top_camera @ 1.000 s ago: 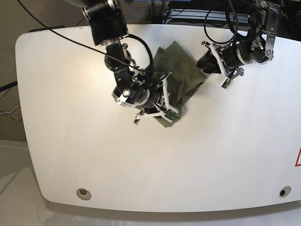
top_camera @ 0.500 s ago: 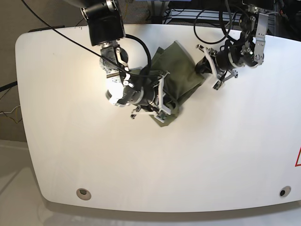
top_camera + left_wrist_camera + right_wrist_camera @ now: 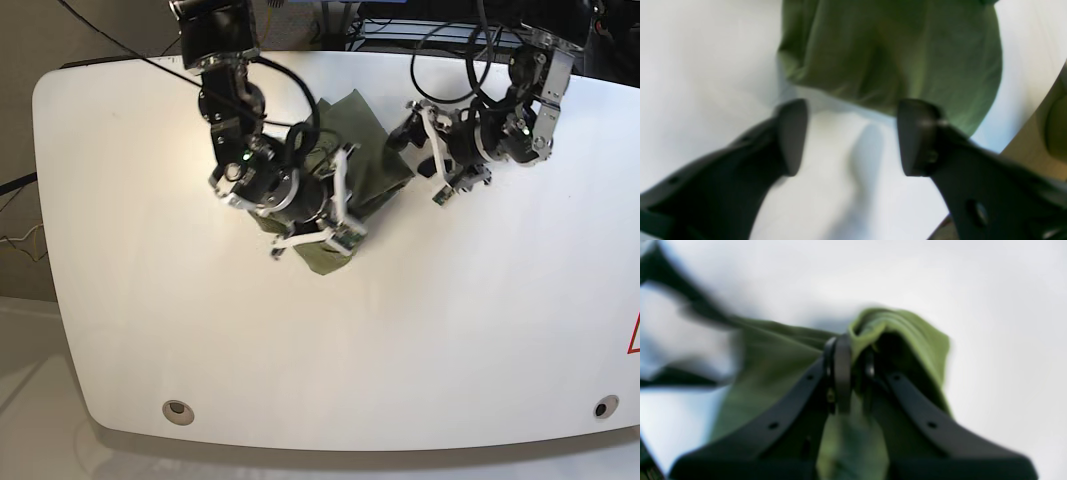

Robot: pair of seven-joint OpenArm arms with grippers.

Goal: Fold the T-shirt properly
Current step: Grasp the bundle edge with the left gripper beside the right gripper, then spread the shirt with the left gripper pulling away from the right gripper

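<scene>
The olive-green T-shirt [image 3: 367, 135] lies bunched in a small folded heap at the back middle of the white table [image 3: 450, 320]. My right gripper [image 3: 853, 368] is shut on a thick fold of the T-shirt [image 3: 773, 363], which drapes over both fingers; in the base view this gripper [image 3: 340, 228] sits over the heap's near end. My left gripper [image 3: 853, 138] stands open just short of the T-shirt's [image 3: 890, 53] edge, with only bare table between its fingers. The base view shows that left gripper [image 3: 416, 150] at the heap's right side.
Black cables loop behind the arms at the table's far edge [image 3: 450, 45]. Two round fittings [image 3: 178, 408] [image 3: 600, 407] sit near the front corners. A red mark [image 3: 633, 335] shows at the right edge.
My left gripper has opened and let go of the shirt's right edge. Both arms and the shirt heap have shifted slightly left. The right gripper keeps its hold.
</scene>
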